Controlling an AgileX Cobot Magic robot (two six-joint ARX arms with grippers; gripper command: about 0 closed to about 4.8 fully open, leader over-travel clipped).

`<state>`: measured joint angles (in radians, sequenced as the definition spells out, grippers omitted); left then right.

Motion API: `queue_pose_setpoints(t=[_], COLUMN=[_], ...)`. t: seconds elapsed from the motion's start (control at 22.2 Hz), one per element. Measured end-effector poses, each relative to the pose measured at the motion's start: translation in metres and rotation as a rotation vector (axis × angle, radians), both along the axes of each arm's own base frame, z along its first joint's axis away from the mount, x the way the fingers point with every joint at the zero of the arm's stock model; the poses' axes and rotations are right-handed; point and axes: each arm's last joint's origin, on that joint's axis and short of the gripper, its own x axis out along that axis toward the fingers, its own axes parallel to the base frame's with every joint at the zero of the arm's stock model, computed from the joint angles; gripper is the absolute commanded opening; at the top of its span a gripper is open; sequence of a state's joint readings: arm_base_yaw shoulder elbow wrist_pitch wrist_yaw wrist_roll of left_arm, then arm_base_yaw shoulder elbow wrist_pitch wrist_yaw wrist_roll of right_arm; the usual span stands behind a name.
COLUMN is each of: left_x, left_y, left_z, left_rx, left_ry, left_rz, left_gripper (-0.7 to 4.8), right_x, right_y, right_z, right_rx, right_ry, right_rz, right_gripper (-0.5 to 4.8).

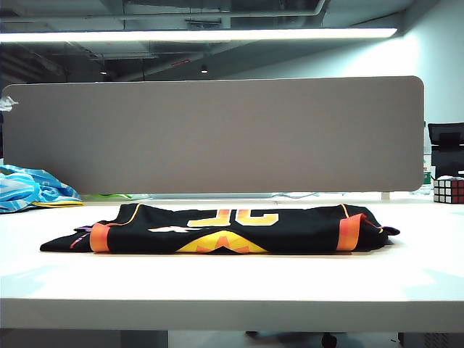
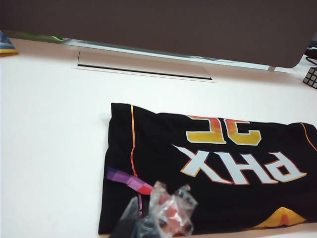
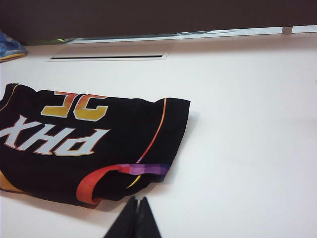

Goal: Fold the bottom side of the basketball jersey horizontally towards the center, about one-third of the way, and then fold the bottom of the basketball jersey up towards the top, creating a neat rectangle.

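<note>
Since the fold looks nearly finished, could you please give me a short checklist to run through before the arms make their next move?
1. Basketball jersey folded into a compact rectangle on the white table: ok.
2. Edges neat: not ok; an orange and purple armhole band sticks out at one end.
3. Left claw clear of the fabric: cannot tell; it is shut and hangs over the jersey's near edge, its tips wrapped in clear plastic.
4. Right claw clear of the fabric: ok; shut, over bare table beside the jersey's corner.
5. Light blue cloth and Rubik's cube away from the jersey: ok.
</note>
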<state>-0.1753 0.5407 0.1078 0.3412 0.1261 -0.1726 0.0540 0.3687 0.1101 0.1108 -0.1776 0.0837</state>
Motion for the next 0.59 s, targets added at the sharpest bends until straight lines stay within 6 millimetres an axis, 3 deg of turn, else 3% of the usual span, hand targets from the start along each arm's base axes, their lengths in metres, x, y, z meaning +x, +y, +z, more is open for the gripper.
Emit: queue_pose_setpoints(t=[0.59], left_x=[-0.035], left_y=[0.006], left_z=[-0.005], left_rx=[-0.023], left_ry=[-0.152], left_rz=[-0.001], left_gripper=[-0.06], right_x=[-0.031], right_y=[-0.003], right_z=[0.011], right_rx=[-0.028], right_ry=[-0.169], right_rz=[-0.06], right_gripper=[0.08])
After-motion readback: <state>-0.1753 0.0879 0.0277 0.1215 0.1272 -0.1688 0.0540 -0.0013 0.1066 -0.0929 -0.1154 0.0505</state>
